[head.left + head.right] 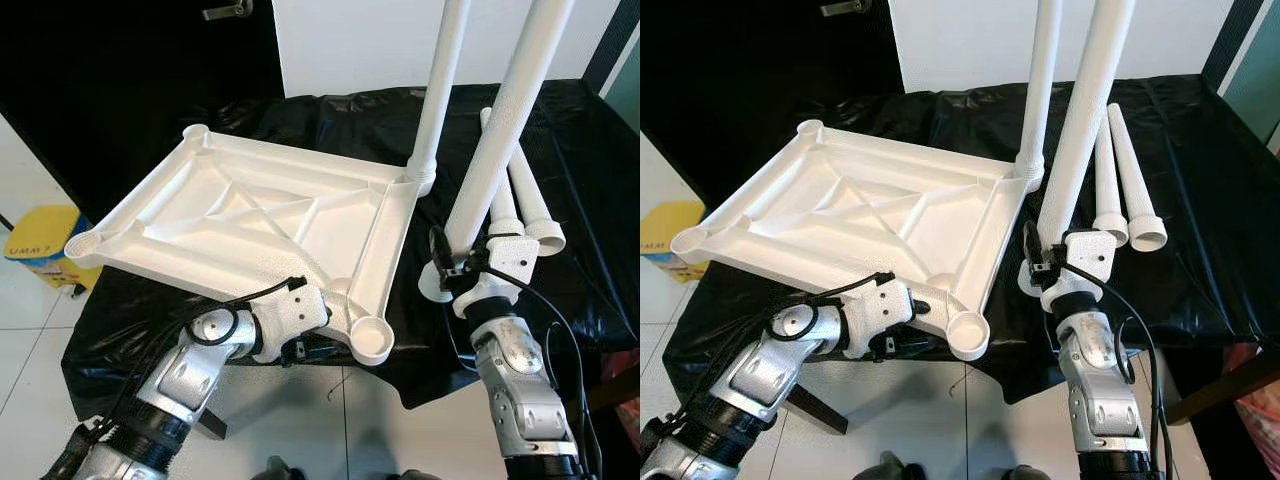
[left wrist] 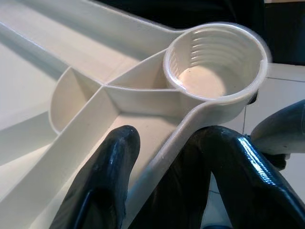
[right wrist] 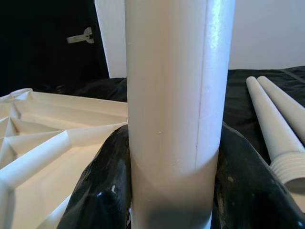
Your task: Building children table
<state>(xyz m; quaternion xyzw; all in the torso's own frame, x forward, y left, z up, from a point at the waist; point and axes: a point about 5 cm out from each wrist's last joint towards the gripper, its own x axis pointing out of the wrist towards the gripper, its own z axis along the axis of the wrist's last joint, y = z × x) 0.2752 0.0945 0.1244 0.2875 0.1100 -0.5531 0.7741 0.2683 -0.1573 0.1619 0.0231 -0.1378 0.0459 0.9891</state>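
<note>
The white tabletop [image 1: 250, 215] lies upside down on the black-covered surface, ribs up, tilted slightly. My left gripper [image 2: 167, 143] is shut on its near rim, just beside the empty threaded corner socket [image 2: 214, 62], which overhangs the floor [image 1: 372, 338]. One white leg [image 1: 440, 90] stands upright, screwed into the far right corner. My right gripper [image 1: 455, 270] is shut on a second white leg [image 3: 174, 109], holding it nearly upright just right of the tabletop, its threaded end low near the cloth. Two more legs [image 1: 1130, 190] lie side by side on the cloth at the right.
The black cloth [image 1: 590, 200] drapes over the support's edges. White tiled floor [image 1: 330, 420] lies below the near edge. A yellow box [image 1: 40, 245] stands on the floor at the left. A dark door with a handle [image 1: 228, 10] is behind.
</note>
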